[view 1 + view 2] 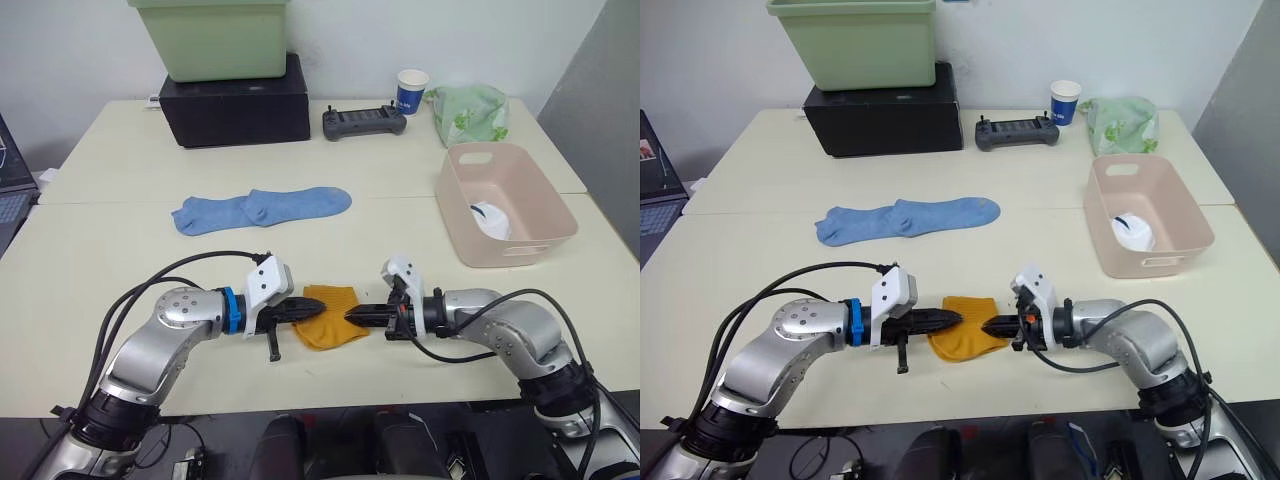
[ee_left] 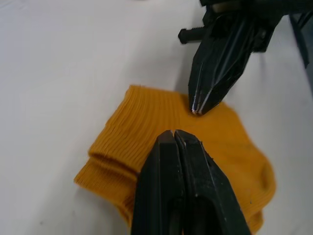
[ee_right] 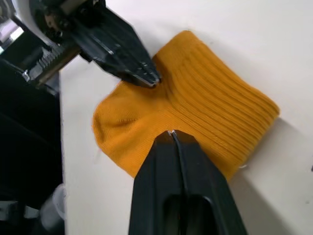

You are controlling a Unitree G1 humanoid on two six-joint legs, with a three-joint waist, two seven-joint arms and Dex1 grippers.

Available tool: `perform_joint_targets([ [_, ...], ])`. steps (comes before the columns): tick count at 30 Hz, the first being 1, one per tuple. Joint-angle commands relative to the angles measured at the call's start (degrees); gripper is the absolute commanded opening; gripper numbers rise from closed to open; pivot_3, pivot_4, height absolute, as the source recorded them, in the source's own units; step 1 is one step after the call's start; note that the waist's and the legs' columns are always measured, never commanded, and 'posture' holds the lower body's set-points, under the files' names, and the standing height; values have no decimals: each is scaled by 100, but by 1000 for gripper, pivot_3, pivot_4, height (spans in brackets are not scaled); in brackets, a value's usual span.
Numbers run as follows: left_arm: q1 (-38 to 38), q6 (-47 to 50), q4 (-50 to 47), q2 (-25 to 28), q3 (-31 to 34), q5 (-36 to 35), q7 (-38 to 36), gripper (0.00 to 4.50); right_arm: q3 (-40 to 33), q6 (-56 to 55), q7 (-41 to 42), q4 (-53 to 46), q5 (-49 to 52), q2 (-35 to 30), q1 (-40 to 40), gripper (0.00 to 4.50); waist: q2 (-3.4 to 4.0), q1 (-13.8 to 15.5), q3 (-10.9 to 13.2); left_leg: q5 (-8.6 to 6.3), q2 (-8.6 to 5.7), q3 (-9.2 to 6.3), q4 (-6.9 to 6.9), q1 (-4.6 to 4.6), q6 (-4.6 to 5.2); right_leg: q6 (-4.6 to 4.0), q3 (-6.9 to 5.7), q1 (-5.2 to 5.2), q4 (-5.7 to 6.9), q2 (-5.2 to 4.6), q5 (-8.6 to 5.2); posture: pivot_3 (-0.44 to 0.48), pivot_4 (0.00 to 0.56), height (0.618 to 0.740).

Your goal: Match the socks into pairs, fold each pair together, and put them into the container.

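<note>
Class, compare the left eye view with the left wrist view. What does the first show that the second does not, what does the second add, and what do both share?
The left eye view alone takes in the blue socks laid out on the table, the pink container with a white sock inside, and the green tub on the black box. The left wrist view alone shows the orange sock's ribbed cuff up close. Both share the folded orange sock with the shut left gripper and right gripper meeting over it.

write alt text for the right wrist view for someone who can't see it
A folded mustard-orange sock lies on a pale table, with two black grippers meeting over it, fingers shut. The right gripper points in from the near edge and the left gripper from the far side.
</note>
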Motion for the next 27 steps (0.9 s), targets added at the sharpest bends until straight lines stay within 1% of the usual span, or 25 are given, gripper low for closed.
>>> perform_joint_targets([
  [1,220,-449,294,86,-79,370,11,0,17,-232,192,19,-291,-220,100,47,0,12,0,0,-1,3,1,-3,0,0,1,0,-3,-4,0,0,150,740],
  [6,434,-620,363,132,55,321,-73,0,-420,49,307,-194,43,-306,163,47,-1,21,-1,0,0,1,3,10,0,0,-2,16,-5,-12,0,0,150,740],
  [9,413,-717,404,97,74,320,-72,0,-1108,848,101,-297,762,-111,38,47,-1,19,-1,0,0,1,2,12,0,-1,-1,16,-1,-10,0,0,150,740],
  [11,380,-774,463,73,80,316,-70,0,-1338,1149,-26,-252,941,-23,-44,47,-1,19,-1,0,0,1,2,12,0,-1,-1,16,0,-9,0,0,150,740],
  [13,351,-852,541,68,66,343,-81,0,-1479,1510,-297,-14,964,108,-159,415,-1,18,-1,0,1,1,1,12,0,-1,-1,16,0,-8,0,0,150,740],
  [15,340,-884,572,69,55,349,-92,0,-1465,1671,-473,135,861,180,-226,949,-1,20,-1,0,1,0,1,12,0,-1,-2,16,0,-8,0,0,150,740],
  [18,317,-921,610,66,32,382,-107,0,-1313,1839,-599,250,737,258,-292,2018,0,19,-1,0,0,2,1,12,0,-1,0,15,-1,-8,0,0,150,740],
  [22,314,-925,610,50,9,389,-119,0,-1384,2191,-858,306,810,533,-360,3358,1,-1,-3,0,2,2,0,17,1,-1,2,16,3,-6,1,0,150,740],
  [25,335,-889,551,37,2,372,-110,0,-1424,2470,-948,288,908,774,-377,3358,0,-2,-5,0,3,0,-1,21,1,-1,1,19,4,-4,0,0,150,740],
  [27,333,-875,541,29,-3,373,-100,0,-1653,2869,-1032,296,1140,1048,-397,3358,0,-2,-5,-1,3,2,-1,21,1,-1,2,19,5,-4,0,0,150,740],
])
